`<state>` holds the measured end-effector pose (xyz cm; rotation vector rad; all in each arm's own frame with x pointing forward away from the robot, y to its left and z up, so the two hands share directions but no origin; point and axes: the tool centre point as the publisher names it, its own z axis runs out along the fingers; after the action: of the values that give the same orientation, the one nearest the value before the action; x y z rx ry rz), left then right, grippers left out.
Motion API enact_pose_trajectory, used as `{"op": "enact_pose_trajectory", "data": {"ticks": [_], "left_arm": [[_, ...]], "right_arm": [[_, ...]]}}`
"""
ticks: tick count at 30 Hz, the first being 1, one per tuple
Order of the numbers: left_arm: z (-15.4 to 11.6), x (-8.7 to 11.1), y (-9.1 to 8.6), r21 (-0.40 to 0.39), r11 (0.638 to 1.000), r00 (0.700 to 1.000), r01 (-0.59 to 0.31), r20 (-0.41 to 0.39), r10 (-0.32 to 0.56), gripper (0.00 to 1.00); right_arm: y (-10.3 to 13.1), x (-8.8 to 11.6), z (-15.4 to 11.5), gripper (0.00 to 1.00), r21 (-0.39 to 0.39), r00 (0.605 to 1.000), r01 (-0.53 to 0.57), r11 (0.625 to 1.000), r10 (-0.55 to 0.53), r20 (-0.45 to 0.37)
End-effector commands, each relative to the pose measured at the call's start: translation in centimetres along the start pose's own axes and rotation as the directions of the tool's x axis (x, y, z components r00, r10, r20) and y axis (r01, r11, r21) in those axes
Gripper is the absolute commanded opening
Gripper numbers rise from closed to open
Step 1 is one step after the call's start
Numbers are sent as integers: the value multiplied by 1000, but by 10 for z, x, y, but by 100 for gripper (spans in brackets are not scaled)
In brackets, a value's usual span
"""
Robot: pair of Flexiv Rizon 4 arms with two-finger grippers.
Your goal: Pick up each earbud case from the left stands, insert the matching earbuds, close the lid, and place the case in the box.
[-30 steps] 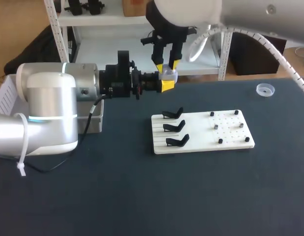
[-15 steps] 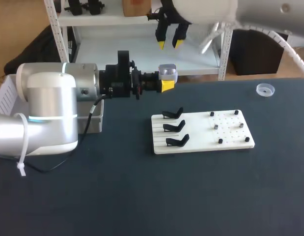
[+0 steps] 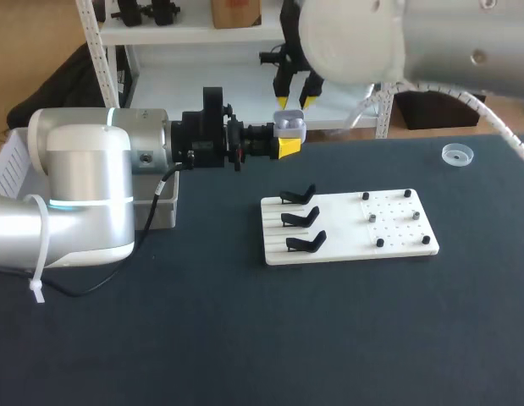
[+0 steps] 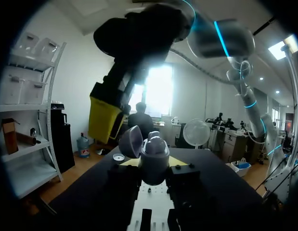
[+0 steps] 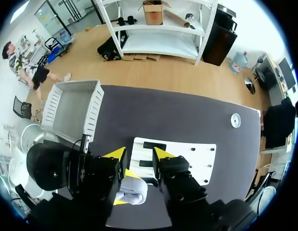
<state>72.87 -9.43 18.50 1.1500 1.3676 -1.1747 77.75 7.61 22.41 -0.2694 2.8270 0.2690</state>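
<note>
Dark worktop carrying a white board with three black stands along its left side. The left arm lies level above the worktop. The left jaws are clamped on the earbud case, held aloft behind the board with its lid open. The right arm hangs overhead, the right jaws apart, yellow tips just above the case. A white box sits at the worktop's left edge.
</note>
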Motion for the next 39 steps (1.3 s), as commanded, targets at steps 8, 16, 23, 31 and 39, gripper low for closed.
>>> {"op": "enact_pose_trajectory", "data": {"ticks": [8,16,23,31,39], "left_arm": [[0,0,-1,-6,1000,1000,-1,2,1,0],[0,0,-1,-6,1000,1000,-1,2,1,0],[-9,-11,1,-6,1000,999,-26,25,27,0],[-74,-36,18,-39,995,996,-93,11,94,0],[-180,-41,47,-153,983,995,-102,-26,99,0]], "right_arm": [[2,33,-13,35,-31,1000,0,1000,0,1],[1,36,-23,37,-56,998,-51,997,54,41],[-22,54,-74,100,-242,960,-226,944,258,108],[-49,86,-76,100,-298,926,-319,900,363,105],[-49,86,-76,100,-298,926,-319,900,363,105]]}}
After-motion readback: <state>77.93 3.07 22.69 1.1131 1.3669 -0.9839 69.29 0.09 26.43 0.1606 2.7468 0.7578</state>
